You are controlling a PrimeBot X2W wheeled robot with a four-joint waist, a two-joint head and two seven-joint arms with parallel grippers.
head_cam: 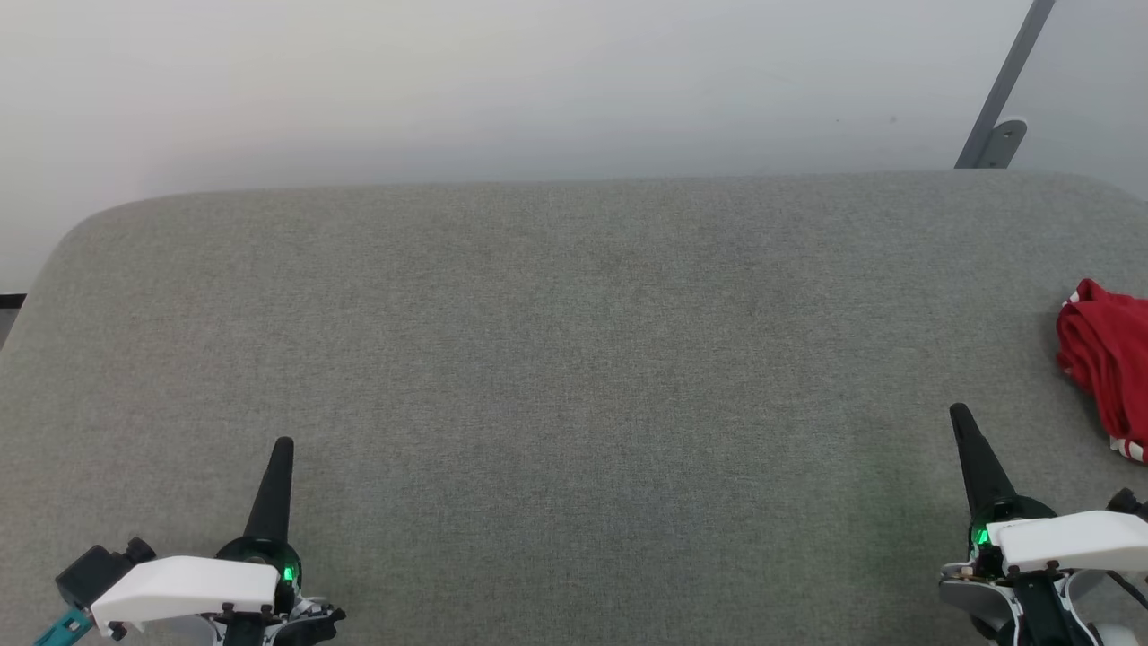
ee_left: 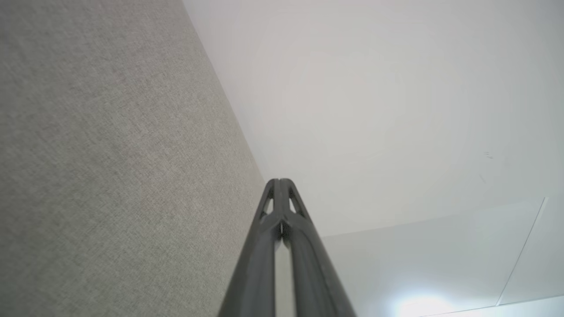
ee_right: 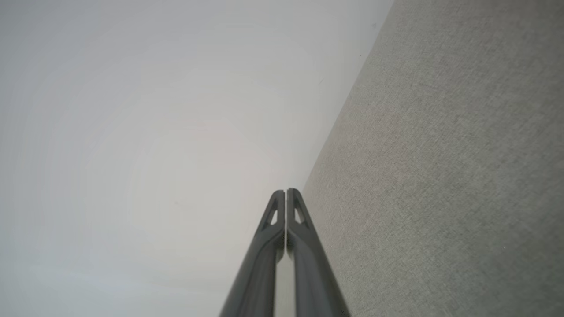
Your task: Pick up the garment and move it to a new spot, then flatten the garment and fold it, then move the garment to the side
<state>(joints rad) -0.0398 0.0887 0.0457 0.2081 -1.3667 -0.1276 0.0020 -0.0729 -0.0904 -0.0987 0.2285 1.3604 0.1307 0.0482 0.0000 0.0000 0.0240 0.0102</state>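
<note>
1. Both pairs of jaws are pressed together. In the left wrist view the two dark fingers meet at their tips, and in the right wrist view the fingers do the same; nothing is between them.
2. In the head view the left jaws rise from the lower left of the frame, tip leaning slightly right, above a white wrist cover. The right jaws rise from the lower right, tip leaning slightly left, beside their own white cover. Both hang low over the grey fabric bench.
3. The garment lies bunched in a red heap at the right edge of the frame, partly cut off, with a bit of white striped trim at its lower end.
4. It sits up and to the right of the right jaws' tip, near but apart, and well apart from the left jaws.
</note>
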